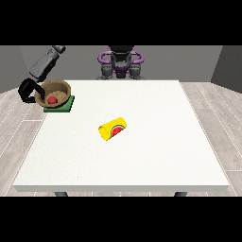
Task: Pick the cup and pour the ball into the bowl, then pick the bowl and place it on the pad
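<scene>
A yellow cup (113,130) bearing a red and green watermelon pattern is being observed on the white table (142,160). A brown bowl (64,88) is being shown with a red ball (52,100) inside, over a green pad (66,107). The hand at the view's left (26,91) is being recorded as black, its arm (45,63) grey.

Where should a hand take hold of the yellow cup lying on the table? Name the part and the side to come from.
Grip the cup round its curved body, near the middle. It lies on its side in the middle of the table, so the rounded wall faces up; come down from above with fingers and thumb either side of it, across its length. Nothing stands close to it, so the way down looks free.
</scene>
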Robot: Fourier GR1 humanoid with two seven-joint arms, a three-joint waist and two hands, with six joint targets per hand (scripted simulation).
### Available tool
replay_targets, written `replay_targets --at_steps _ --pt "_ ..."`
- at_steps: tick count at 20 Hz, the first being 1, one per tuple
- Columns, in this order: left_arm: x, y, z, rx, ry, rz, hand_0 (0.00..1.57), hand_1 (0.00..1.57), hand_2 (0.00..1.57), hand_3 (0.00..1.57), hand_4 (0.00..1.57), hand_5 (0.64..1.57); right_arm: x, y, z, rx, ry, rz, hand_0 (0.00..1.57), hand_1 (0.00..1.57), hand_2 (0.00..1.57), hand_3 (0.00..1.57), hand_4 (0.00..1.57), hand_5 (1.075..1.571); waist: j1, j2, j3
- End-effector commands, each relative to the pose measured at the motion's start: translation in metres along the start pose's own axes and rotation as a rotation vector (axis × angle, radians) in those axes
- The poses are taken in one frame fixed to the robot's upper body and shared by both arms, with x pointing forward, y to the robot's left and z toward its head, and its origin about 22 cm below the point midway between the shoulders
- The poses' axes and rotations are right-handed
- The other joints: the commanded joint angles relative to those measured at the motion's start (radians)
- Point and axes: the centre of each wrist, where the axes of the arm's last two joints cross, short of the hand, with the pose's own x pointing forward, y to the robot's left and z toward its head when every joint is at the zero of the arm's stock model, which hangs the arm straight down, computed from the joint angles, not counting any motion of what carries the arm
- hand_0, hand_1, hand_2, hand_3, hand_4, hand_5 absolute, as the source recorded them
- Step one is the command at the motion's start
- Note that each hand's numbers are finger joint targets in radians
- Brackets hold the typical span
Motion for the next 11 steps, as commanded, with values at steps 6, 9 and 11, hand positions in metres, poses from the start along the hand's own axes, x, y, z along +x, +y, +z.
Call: replay_targets --at_steps 6,9,11 --pt "-0.017 -0.011 0.015 -0.009 -0.005 0.007 0.00 0.00 0.00 0.00 0.00 1.515 0.022 -0.035 0.001 -0.047 -0.015 -0.034 0.48 0.48 0.54 0.69 0.00 1.513 0.012 -0.003 -0.0007" --pt "0.011 0.000 -0.001 0.011 0.032 0.009 0.00 0.00 0.00 0.00 0.00 1.515 0.046 -0.024 -0.007 0.000 -0.029 -0.050 0.27 0.27 0.37 0.47 0.00 1.482 -0.009 -0.026 -0.0007" --pt "-0.017 0.001 0.013 0.003 0.068 -0.005 0.00 0.00 0.00 0.00 0.00 1.515 0.052 -0.029 -0.006 0.002 -0.021 -0.055 0.13 0.13 0.28 0.38 0.00 1.467 -0.009 -0.066 -0.0017"
